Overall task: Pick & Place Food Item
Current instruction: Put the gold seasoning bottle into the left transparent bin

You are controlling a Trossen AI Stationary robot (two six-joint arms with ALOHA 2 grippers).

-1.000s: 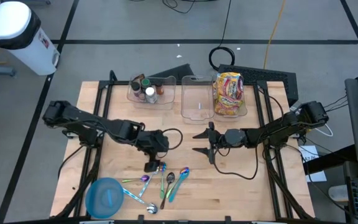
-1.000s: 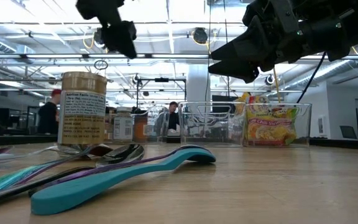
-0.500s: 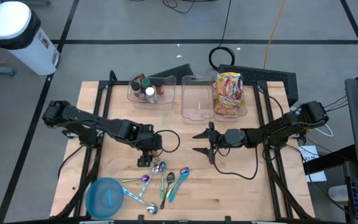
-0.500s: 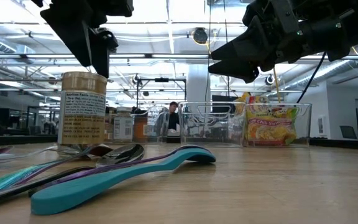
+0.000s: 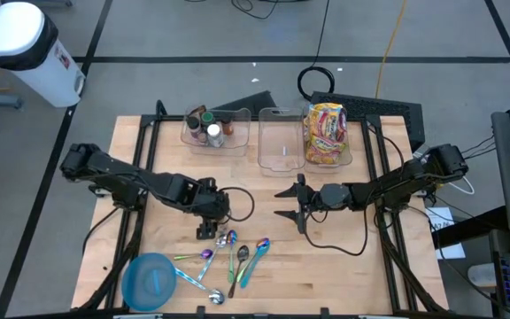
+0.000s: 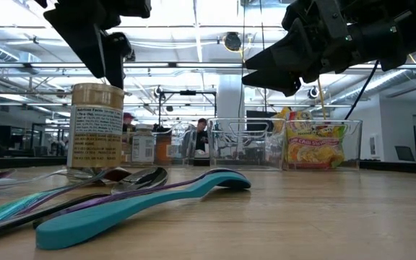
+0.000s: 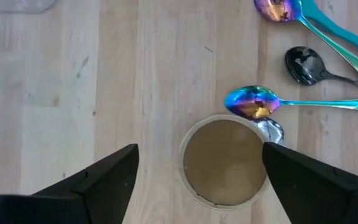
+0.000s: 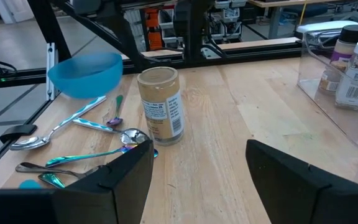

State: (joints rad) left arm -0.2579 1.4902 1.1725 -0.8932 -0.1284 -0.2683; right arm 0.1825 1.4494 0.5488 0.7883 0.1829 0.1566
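Nearest the table's front edge sits a shallow round blue plastic bowl, which looks to hold nothing, with a fan of iridescent metal and teal-handled spoons lying loose on the wood just beside it. One rainbow-tinted spoon bowl touches the base of the task's thing, a small cylindrical spice jar with a tan top and a printed label. The jar stands upright on the pale wooden table, at the far edge of the spoons.

The left gripper hangs directly over the jar, looking straight down. Its fingers are spread wide and straddle the jar top without touching it, a pose that suits a descent to grasp the jar by its sides.

Across the middle of the table, the right gripper hovers with its fingers apart and nothing between them. It points toward the jar and appears to be waiting.

Along the far edge stand three clear plastic bins. The left bin holds several small spice bottles. The middle bin seems empty, though its clear walls make this hard to confirm. The right bin holds stacked yellow and red snack packets.
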